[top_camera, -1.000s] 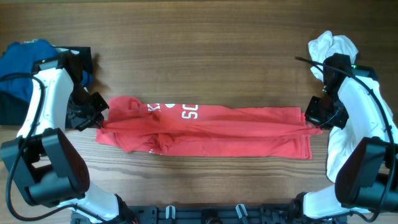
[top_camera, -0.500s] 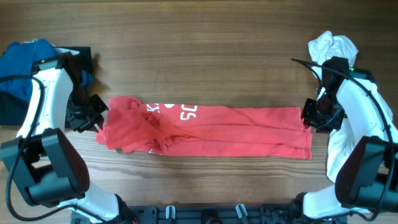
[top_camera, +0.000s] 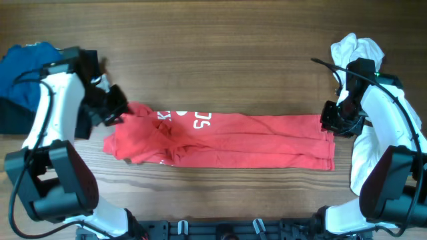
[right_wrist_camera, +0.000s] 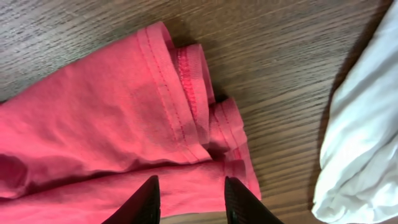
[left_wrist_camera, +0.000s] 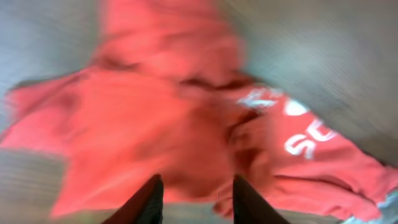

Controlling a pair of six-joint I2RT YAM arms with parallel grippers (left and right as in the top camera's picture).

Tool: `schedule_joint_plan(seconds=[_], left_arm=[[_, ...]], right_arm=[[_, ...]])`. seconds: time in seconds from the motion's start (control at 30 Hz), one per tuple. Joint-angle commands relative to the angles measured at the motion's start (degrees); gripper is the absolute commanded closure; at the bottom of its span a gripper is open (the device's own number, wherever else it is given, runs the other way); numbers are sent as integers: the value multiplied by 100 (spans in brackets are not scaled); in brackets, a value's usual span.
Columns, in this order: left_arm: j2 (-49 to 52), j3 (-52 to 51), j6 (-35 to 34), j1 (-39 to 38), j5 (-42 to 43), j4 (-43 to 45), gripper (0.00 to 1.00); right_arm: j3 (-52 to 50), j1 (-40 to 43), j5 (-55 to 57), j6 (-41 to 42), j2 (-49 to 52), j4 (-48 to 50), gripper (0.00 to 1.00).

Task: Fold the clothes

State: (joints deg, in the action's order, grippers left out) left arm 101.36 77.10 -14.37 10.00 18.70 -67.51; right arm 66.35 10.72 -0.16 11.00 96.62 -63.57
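Red T-shirt lies folded lengthwise on your table. Left fingers and right fingers hang parted, empty, over its ends. You likely regrasp next for a crosswise fold.

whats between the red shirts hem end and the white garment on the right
A strip of bare wooden table, nothing else; the red shirt and white garment do not touch. The right wrist view shows it.

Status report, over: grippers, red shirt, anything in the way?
Left gripper open, right gripper open, one over each end. Red cotton T-shirt with white lettering lies in a long strip, left end bunched. Crumpled white garment beside right end, apart.
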Motion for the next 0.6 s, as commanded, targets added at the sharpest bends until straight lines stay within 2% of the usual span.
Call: schedule_joint_plan(seconds=[0.0, 0.07, 0.13, 0.17, 0.4, 0.47, 0.57], left_arm=[[-105, -7, -153, -732, 153, 238, 63], [-105, -63, -772, -1003, -402, 229, 59], [-74, -166, -960, -1075, -492, 262, 59], [-26, -345, -1322, -1080, -728, 267, 59], [144, -835, -1486, -1086, -925, 833, 60], [264, -881, -1438, -1102, -920, 1043, 67], [409, -885, -1440, -1174, -920, 1086, 86]], right_arm=[[-48, 39, -127, -92, -98, 22, 66], [-48, 39, -127, -186, -98, -7, 65], [-48, 39, -127, -188, -98, -4, 65], [-48, 39, -127, -188, -101, -4, 65], [-48, 39, -127, -186, -98, -13, 65], [-48, 39, -125, -188, -98, -13, 65], [-48, 39, -125, -188, -101, -13, 65]])
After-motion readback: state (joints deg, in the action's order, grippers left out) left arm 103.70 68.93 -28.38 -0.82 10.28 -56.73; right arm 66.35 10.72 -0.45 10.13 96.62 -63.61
